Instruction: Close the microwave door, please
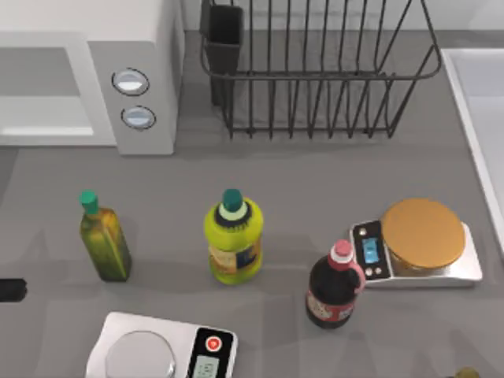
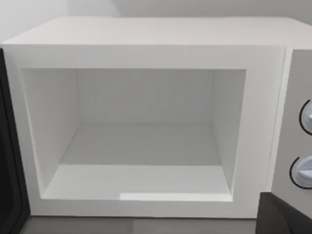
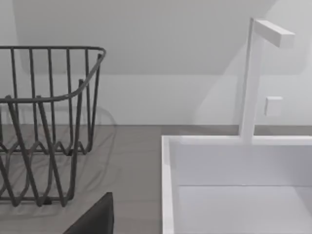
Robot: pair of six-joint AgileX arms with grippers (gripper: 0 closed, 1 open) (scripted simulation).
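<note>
Microwave (image 1: 87, 75) at worktop (image 1: 315, 205) rear-left w/ cavity exposed, microwave door (image 2: 9, 170) swung open at cavity edge; L/R end effector state: cannot tell, neither seen gripping anything.

Top view looks down; left wrist view faces the microwave (image 2: 146, 122) closely, right wrist the wire rack (image 3: 44, 122)

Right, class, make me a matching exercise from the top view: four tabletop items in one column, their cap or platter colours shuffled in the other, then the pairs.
Items:
1. olive oil bottle
2. dark sauce bottle
3. right-hand kitchen scale
4. near kitchen scale

Colours:
A. orange-brown platter
B. green cap
C. silver platter
D. pink cap

Pairs: 1-B, 2-D, 3-A, 4-C
</note>
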